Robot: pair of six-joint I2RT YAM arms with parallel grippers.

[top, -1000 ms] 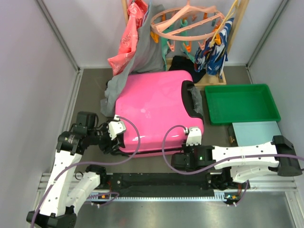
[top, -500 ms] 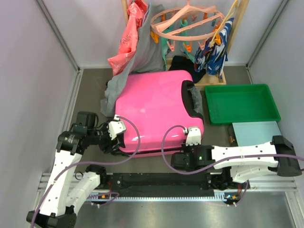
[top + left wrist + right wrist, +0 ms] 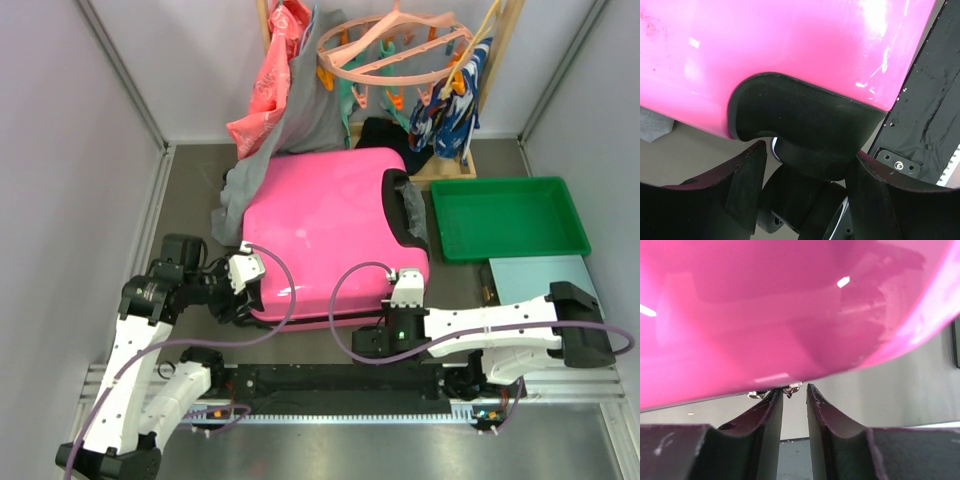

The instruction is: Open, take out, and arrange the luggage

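We saw the left pincer pinching the luggage wheel. The right pincer sat nearly closed at the zipper pull; grip was unclear.

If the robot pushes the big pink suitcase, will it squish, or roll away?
Probably no squishing: the luggage has a glossy shell that holds its curved shape, so it looks stiff. That shine also suggests it may be slippery to hold. It lies flat on its side, so its black wheel likely won't roll it; it would more likely slide.
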